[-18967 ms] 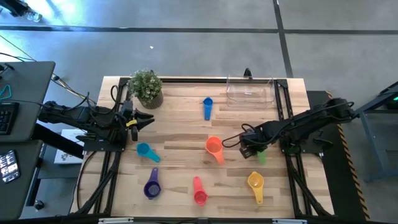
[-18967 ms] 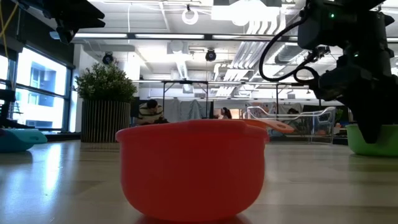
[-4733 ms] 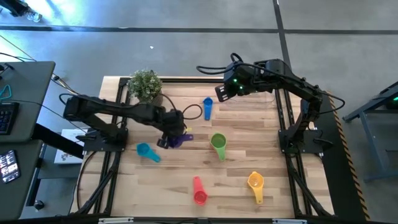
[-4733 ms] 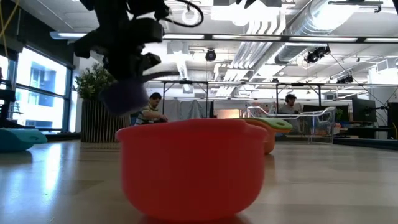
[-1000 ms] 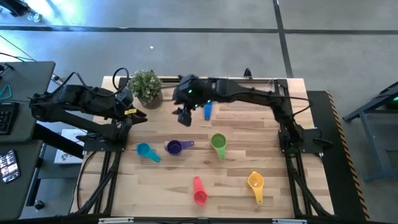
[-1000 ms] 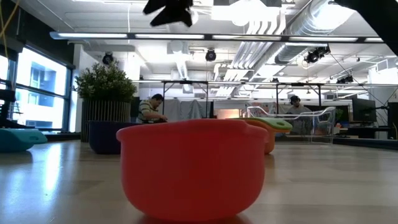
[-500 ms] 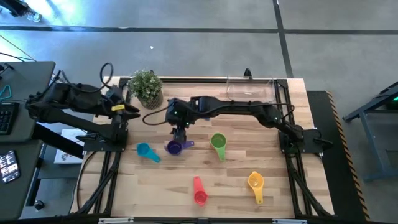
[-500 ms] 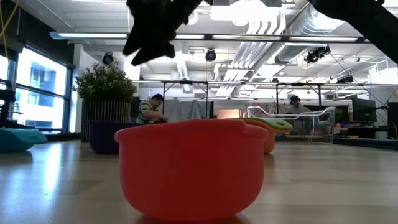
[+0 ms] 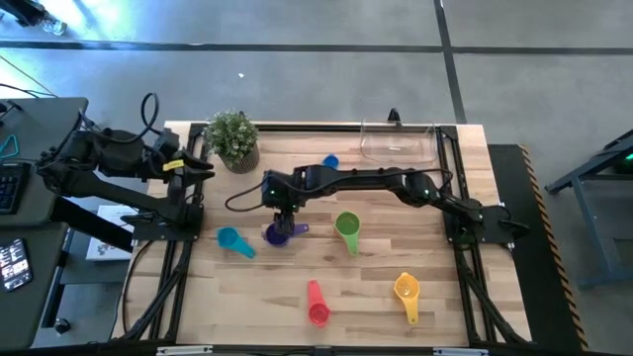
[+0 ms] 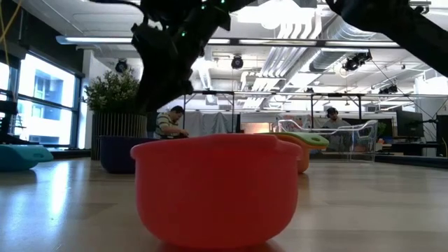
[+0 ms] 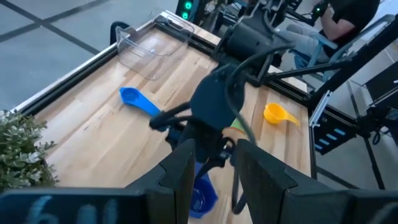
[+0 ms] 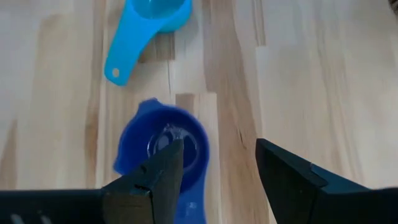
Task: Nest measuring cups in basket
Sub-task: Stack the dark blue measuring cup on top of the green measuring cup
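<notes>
— Reaching far across now, the right fingers [image 12: 155, 180] are coming down over the purple cup [image 9: 275, 234]; a second ago they were hanging higher, out by the blue cup [image 9: 330, 160].

— Are they gripping it?

— Not yet. They are standing open, one tip dipping over the bowl and the other staying outside the rim, so they are lining up a pinch on the wall. I am judging that this cup is the next one to be lifted.

— What is lying around them?

— Just beyond them the teal cup [image 9: 229, 239] is waiting. Off to the other side the green cup [image 9: 347, 226] is sitting inside the orange cup [image 10: 301, 162]. Farther off, the red-pink cup [image 9: 316, 309] and the yellow cup [image 9: 406, 289] are lying on the surface [image 9: 396, 257].

— So the count?

— Seven cups, one of each colour, and one basket [image 9: 396, 143], well away from the right fingers and holding nothing. One plant [image 9: 233, 138] too.

— And the other arm?

— It is pulling back off the edge, its left fingers [image 11: 180, 174] hanging open and empty.
</notes>
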`<action>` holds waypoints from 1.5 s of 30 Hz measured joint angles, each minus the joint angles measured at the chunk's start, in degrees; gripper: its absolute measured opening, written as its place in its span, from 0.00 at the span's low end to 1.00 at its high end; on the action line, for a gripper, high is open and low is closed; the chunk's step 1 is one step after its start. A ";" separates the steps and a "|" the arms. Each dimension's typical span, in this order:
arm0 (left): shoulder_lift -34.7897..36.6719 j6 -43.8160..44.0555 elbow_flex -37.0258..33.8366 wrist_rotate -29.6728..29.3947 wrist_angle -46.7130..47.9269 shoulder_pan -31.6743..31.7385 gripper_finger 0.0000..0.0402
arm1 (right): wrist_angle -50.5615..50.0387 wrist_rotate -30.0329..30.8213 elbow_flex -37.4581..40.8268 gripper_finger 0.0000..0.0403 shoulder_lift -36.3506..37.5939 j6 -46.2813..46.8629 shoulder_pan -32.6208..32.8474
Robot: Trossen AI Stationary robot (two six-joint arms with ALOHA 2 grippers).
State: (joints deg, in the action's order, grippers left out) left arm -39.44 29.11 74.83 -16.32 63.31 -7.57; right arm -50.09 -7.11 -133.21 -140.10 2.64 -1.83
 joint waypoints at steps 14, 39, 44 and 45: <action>-0.02 -0.84 0.00 -0.79 0.09 0.00 0.27 | 0.54 -0.76 0.00 0.48 -4.76 0.16 1.09; -0.02 -0.86 0.00 -0.85 0.14 0.00 0.27 | -3.51 2.15 -0.02 0.02 -6.01 6.64 1.18; -0.02 -0.86 0.00 -0.85 0.68 0.00 0.27 | -6.38 1.92 -0.31 0.02 -5.87 12.00 1.18; -0.02 -0.86 0.00 -0.85 0.83 0.00 0.27 | -7.22 1.92 -0.33 0.01 -5.67 12.91 1.18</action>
State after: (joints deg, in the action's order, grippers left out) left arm -39.46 28.25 74.83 -17.17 64.14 -7.57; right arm -57.31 -5.19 -133.53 -145.77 15.55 -0.64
